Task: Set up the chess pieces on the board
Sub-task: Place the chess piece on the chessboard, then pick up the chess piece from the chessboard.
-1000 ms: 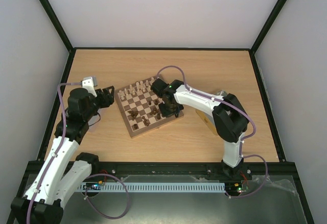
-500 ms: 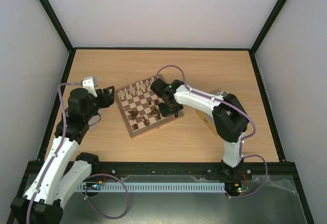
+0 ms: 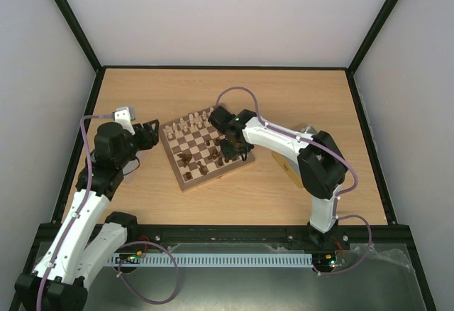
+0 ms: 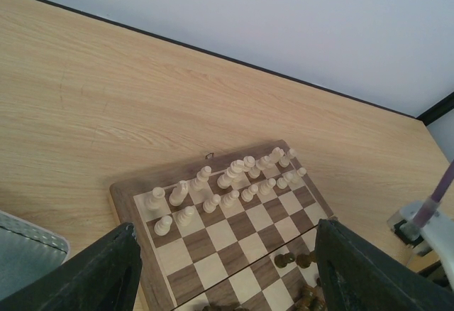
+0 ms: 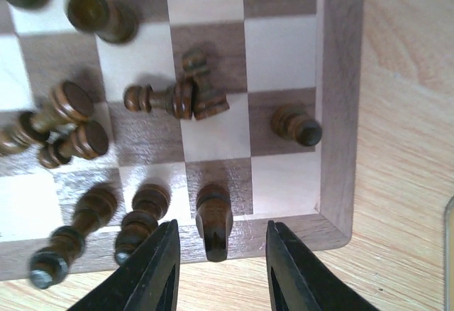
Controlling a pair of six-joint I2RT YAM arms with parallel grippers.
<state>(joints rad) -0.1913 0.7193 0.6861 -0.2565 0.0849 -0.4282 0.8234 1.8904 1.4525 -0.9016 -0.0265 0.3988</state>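
Observation:
The board [image 3: 186, 182] lies at the table's middle, turned at an angle. Cream chess pieces [image 3: 186, 123] stand in two rows on its far-left side and also show in the left wrist view [image 4: 227, 183]. Dark chess pieces [image 3: 206, 160] are scattered on the near-right half. My right gripper [image 5: 221, 268] is open over the board's corner [image 5: 339, 112], with an upright dark piece [image 5: 213, 219] between its fingers, untouched. Several dark pieces [image 5: 174, 99] lie on their sides. My left gripper [image 4: 227, 282] is open and empty, hovering beside the board's left edge [image 4: 124, 197].
A silver metal tray [image 4: 25, 254] shows at the lower left of the left wrist view. A tan block [image 3: 287, 167] lies on the table right of the board, partly under my right arm. Black frame rails edge the table.
My right gripper has shifted slightly over the board's near-right corner. The left arm has not moved.

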